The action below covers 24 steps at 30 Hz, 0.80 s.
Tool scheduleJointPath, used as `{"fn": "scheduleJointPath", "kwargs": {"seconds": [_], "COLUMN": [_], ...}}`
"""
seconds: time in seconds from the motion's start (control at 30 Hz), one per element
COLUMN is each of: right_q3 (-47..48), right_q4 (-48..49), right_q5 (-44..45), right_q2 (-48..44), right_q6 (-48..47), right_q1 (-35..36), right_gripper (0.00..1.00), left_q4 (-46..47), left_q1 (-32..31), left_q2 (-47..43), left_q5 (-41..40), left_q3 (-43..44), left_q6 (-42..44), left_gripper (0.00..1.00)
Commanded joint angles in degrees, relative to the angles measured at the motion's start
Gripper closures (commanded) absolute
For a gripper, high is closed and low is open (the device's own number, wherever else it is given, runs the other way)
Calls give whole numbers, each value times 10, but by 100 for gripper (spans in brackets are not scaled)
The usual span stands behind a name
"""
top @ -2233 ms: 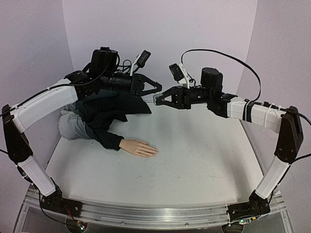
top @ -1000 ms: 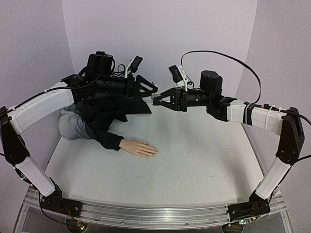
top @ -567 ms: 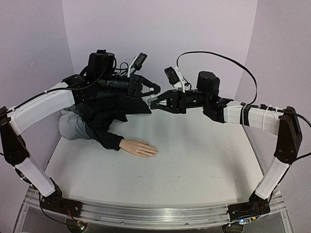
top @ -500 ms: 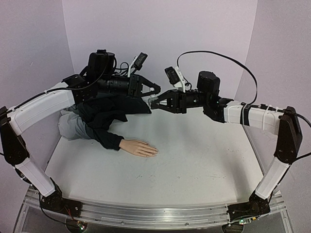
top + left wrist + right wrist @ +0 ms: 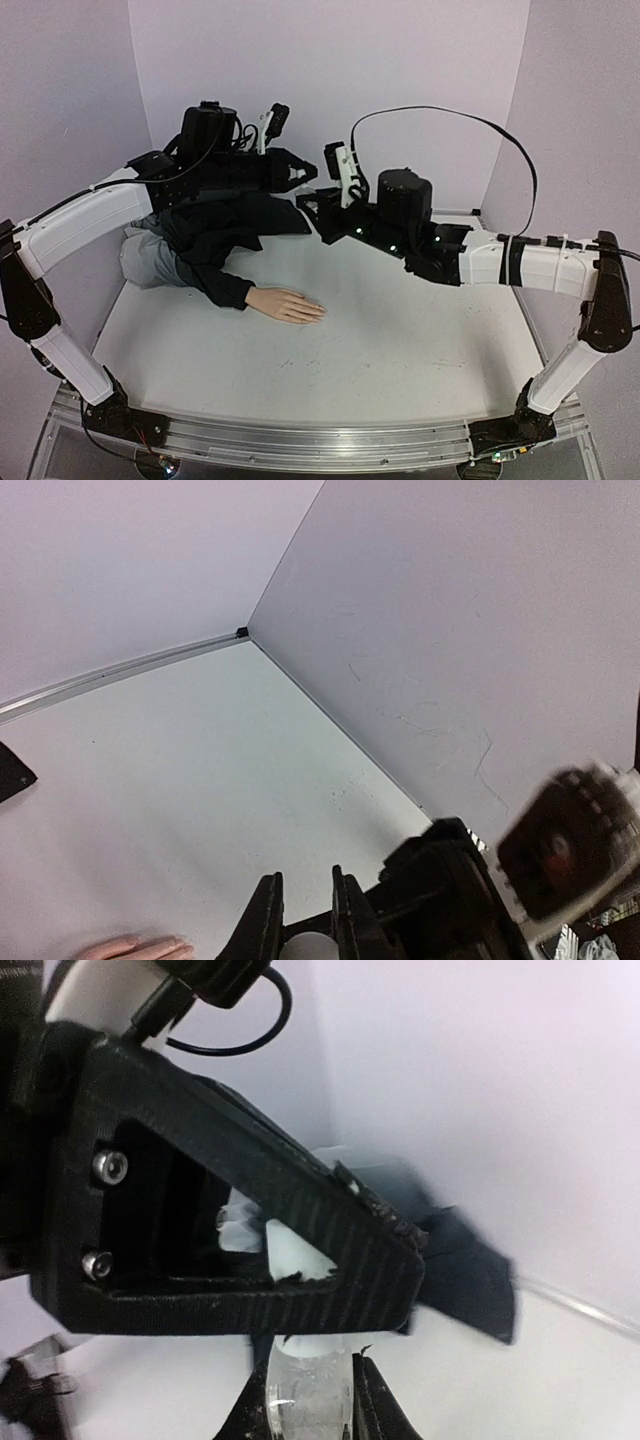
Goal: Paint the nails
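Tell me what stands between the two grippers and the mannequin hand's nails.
Nothing visible does. Raised at the back, the right gripper holds a small clear bottle while the left gripper pinches its white cap; only bare table lies between them and the nails. The dark sleeve leaves them uncovered.
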Motion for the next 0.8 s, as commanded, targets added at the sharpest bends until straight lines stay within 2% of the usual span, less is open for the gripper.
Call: {"fn": "scheduleJointPath", "kwargs": {"seconds": [0.0, 0.13, 0.17, 0.2, 0.23, 0.3, 0.43, 0.53, 0.63, 0.7, 0.77], "right_q3": [44, 57, 55, 52, 50, 53, 52, 39, 44, 46, 48], "right_q4": [121, 107, 105, 102, 96, 62, 5, 8, 48, 99, 117], "right_q5": [492, 367, 332, 285, 247, 133, -195, -388, -569, -640, -662], "right_q2": [-5, 6, 5, 2, 0, -4, -13, -19, -4, 11, 20], "right_q6": [-179, -176, -177, -176, -172, -156, -62, -7, 85, 152, 176], "right_q1": [48, 48, 48, 45, 40, 17, -73, -128, -178, -192, -192], "right_gripper": [100, 100, 100, 100, 100, 100, 100, 100, 100, 100, 100], "left_q4": [-65, -65, -65, -65, -65, -61, -56, -30, 41, 59, 69], "left_q1": [-2, -1, -2, -1, 0, 0, 11, 24, 40, 41, 41], "left_q2": [1, 13, 13, 10, 7, -1, -17, -35, -47, -41, -31], "left_q5": [-39, -7, 2, 12, 21, 33, 54, 83, 151, 175, 195], "left_q3": [30, 40, 41, 39, 38, 33, 24, 4, -31, -33, -27], "left_q6": [-27, -22, -18, -13, -9, -2, 6, 5, -23, -34, -44], "left_gripper": [100, 98, 89, 73, 62, 43, 24, 14, 10, 9, 9]}}
